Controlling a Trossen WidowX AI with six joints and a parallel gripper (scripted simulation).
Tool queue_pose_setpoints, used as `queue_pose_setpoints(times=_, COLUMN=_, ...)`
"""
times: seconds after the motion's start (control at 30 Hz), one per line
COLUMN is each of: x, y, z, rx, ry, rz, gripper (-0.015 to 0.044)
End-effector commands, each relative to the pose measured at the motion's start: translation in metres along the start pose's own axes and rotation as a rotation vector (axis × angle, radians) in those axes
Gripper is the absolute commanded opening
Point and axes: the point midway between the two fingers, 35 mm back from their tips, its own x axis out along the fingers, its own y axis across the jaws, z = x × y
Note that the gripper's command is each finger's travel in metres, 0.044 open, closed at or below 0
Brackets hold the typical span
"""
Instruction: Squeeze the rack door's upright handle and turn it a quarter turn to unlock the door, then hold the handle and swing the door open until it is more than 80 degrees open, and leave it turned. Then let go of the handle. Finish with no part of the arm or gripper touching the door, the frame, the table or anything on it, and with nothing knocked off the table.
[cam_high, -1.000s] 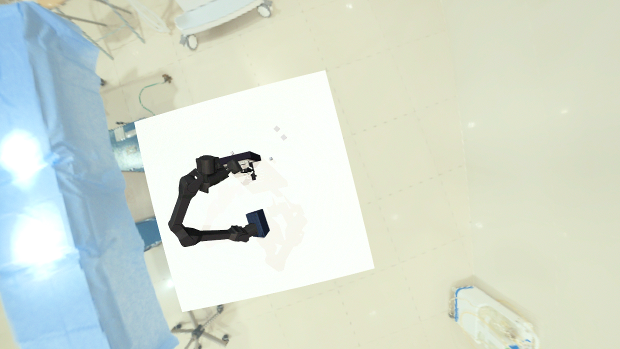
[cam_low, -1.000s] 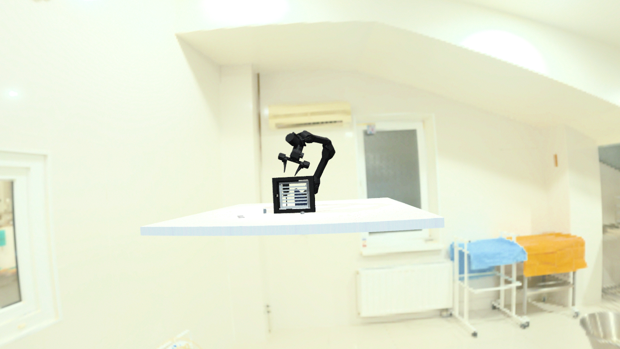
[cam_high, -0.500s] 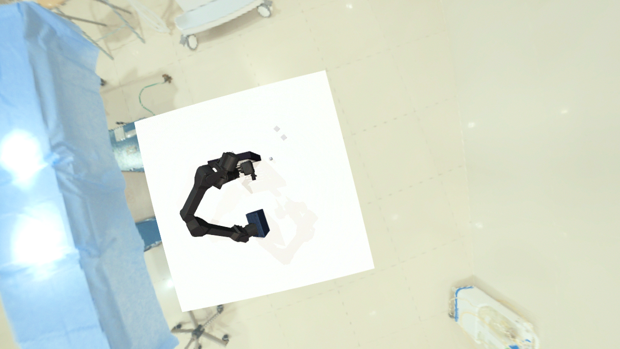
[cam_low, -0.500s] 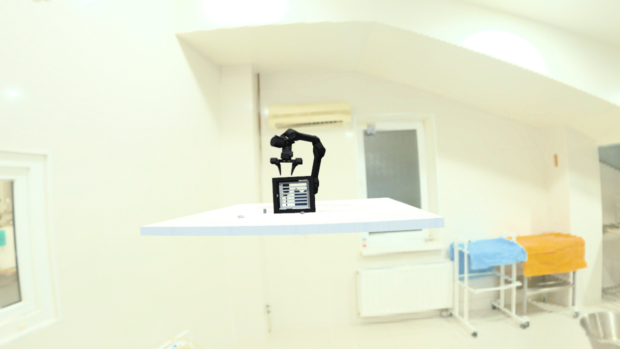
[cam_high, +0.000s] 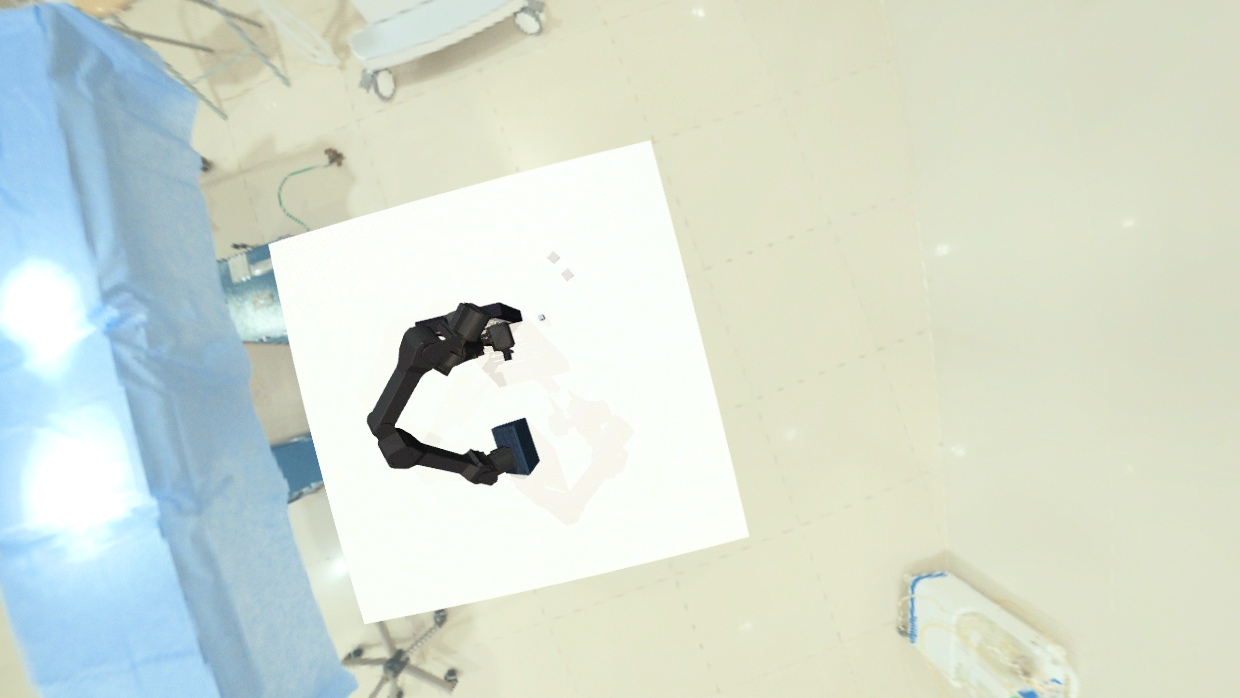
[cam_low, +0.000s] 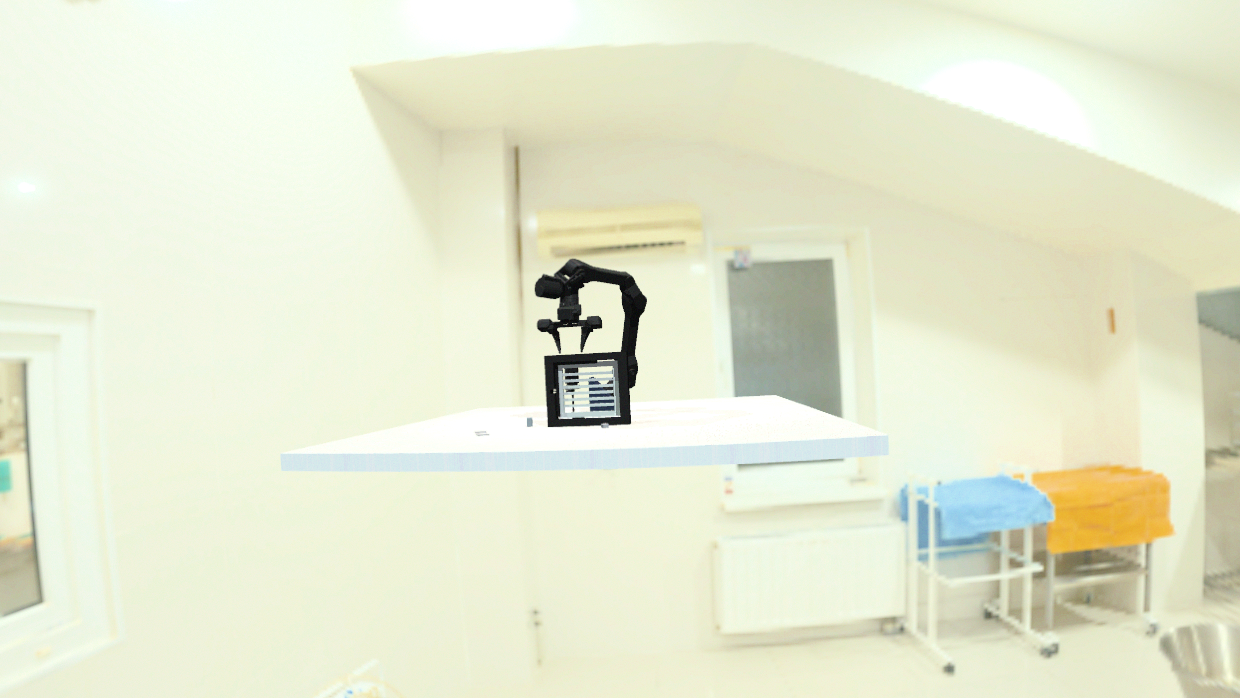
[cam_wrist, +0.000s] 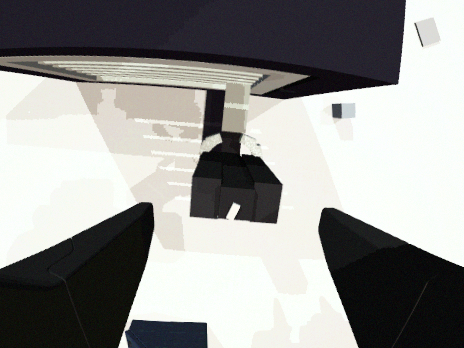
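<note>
The dark rack frame (cam_high: 507, 310) (cam_low: 550, 407) (cam_wrist: 200, 25) stands upright on the white table (cam_high: 642, 468) (cam_low: 433, 461). The slatted grey door (cam_low: 590, 400) (cam_wrist: 150, 72) sits inside the frame and looks closed. The black handle (cam_wrist: 237, 192) stands out from the door on a pale stem and is seen from above in the wrist view. My gripper (cam_low: 570, 350) (cam_wrist: 238, 217) is open and empty, pointing down, its fingertips above the height of the frame's top. In the wrist view the handle shows between the spread fingers, touching neither. The arm hides the handle in the top view.
A small grey cube (cam_high: 541, 317) (cam_low: 529, 422) (cam_wrist: 343, 110) lies beside the frame. Flat pale tiles (cam_high: 567, 274) (cam_low: 481, 432) (cam_wrist: 427, 32) lie farther off. Another small block (cam_low: 604, 425) lies behind the frame. The arm's blue base (cam_high: 520, 446) (cam_wrist: 167, 334) faces the door side.
</note>
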Motion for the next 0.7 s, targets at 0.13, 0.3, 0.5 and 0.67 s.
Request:
queue_pose_setpoints(times=0.13, x=0.014, y=0.0, z=0.0, rx=0.013, ry=0.031, rz=0.002, gripper=0.0298)
queue_pose_setpoints(times=0.3, x=0.022, y=0.0, z=0.0, rx=0.02, ry=0.049, rz=0.002, gripper=0.0298)
queue_pose_setpoints(times=0.5, x=0.032, y=0.0, z=-0.001, rx=0.029, ry=0.072, rz=0.001, gripper=0.0298)
queue_pose_setpoints(times=0.67, x=0.04, y=0.0, z=-0.001, rx=0.035, ry=0.09, rz=0.0, gripper=0.0298)
